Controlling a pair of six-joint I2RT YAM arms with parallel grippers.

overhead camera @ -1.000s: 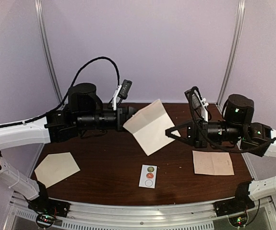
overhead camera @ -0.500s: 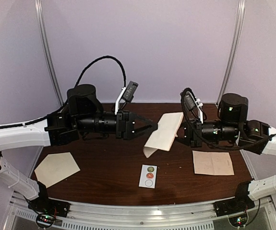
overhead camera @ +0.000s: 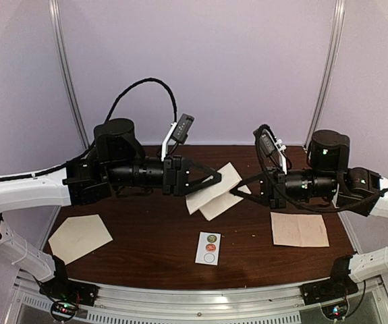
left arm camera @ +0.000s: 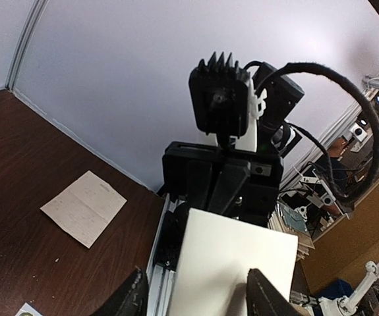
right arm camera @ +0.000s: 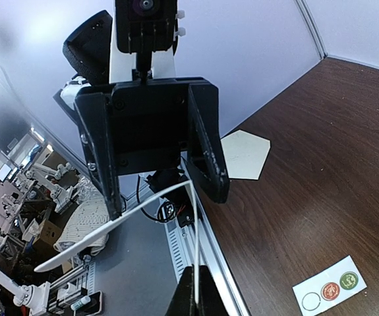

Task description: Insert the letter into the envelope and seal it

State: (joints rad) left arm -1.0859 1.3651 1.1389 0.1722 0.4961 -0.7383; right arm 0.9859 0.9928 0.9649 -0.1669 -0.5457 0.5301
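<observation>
A pale folded sheet of paper (overhead camera: 212, 191) hangs in the air over the table's middle. My right gripper (overhead camera: 238, 191) is shut on its right edge; in the right wrist view (right arm camera: 196, 293) the two leaves (right arm camera: 110, 227) spread apart in a V. My left gripper (overhead camera: 210, 179) is open, its fingers (left arm camera: 131, 296) either side of the sheet's (left arm camera: 235, 263) left edge without pinching it. The cream envelope (overhead camera: 79, 236) lies flat at the near left with its flap open, also in the right wrist view (right arm camera: 242, 153).
A pinkish creased sheet (overhead camera: 299, 229) lies at the near right, also in the left wrist view (left arm camera: 84, 207). A small white card of round stickers (overhead camera: 209, 247) lies at the near centre, also in the right wrist view (right arm camera: 327, 291). The dark table (overhead camera: 153, 236) ends at a metal rail in front.
My left gripper closed a little but is still open. The right gripper kept hold of the sheet, which swung, folded flatter, and now lies with its left edge between the left fingers.
</observation>
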